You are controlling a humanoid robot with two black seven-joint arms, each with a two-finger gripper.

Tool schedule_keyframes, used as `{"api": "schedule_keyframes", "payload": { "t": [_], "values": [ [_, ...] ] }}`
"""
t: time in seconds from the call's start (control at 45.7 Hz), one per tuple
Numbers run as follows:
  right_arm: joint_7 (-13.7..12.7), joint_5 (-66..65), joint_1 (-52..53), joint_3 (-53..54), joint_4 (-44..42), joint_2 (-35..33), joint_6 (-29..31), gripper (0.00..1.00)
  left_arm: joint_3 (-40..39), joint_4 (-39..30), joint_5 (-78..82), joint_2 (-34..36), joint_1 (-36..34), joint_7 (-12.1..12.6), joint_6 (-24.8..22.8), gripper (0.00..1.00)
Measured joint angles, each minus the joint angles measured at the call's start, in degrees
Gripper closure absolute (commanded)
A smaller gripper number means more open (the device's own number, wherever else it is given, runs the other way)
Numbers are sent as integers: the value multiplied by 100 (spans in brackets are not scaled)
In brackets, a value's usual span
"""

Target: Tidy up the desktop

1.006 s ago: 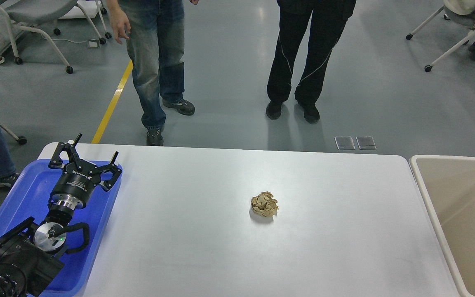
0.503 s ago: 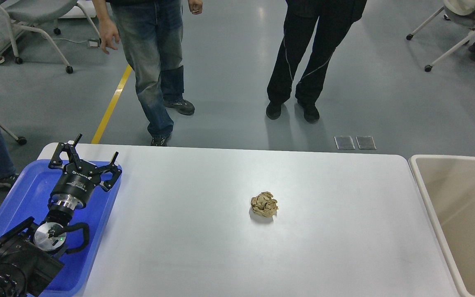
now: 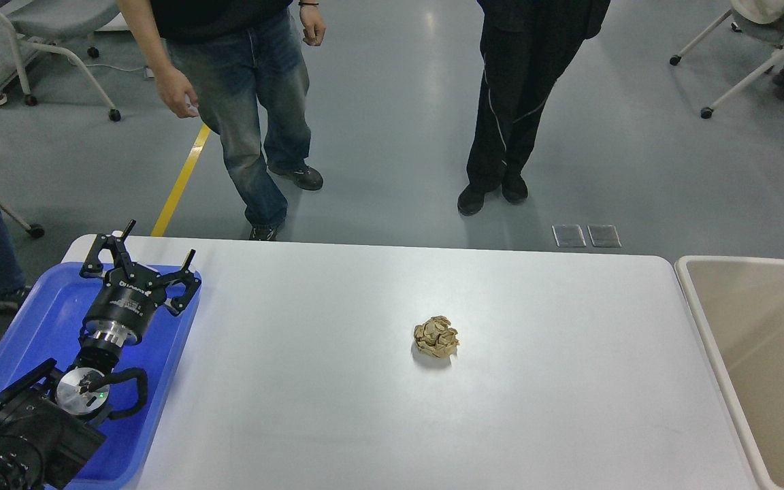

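The white desktop (image 3: pixel 337 408) fills the lower part of the head view. A crumpled ball of brown paper (image 3: pixel 437 337) lies on it, a little right of the middle. My left gripper (image 3: pixel 154 252) is open and empty, held over the blue tray (image 3: pixel 31 320) at the desktop's left end, far from the paper ball. My right gripper is out of view.
A beige tub-like bin (image 3: pixel 766 354) stands against the desktop's right end. Two people (image 3: pixel 256 102) stand on the grey floor just beyond the far edge. Wheeled chairs stand at the back left and back right.
My right arm, seen over the beige bin a second ago, has left the view. The person in black trousers has shifted one foot. My left gripper and the paper ball have not moved.
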Motion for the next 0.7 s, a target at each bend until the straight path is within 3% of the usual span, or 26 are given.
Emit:
{"api": "schedule_keyframes", "payload": {
  "t": [0.219,0.503,0.7],
  "values": [
    [200,-3,19,818,682,-139,270,0,0,0,0,0,0,0,0,0],
    [1067,0,-260,1673,1579,-141,814,0,0,1,-2,1,0,0,0,0],
    [1450,0,-739,2205,2093,130,1079,0,0,-1,0,0,0,0,0,0]
  ]
}}
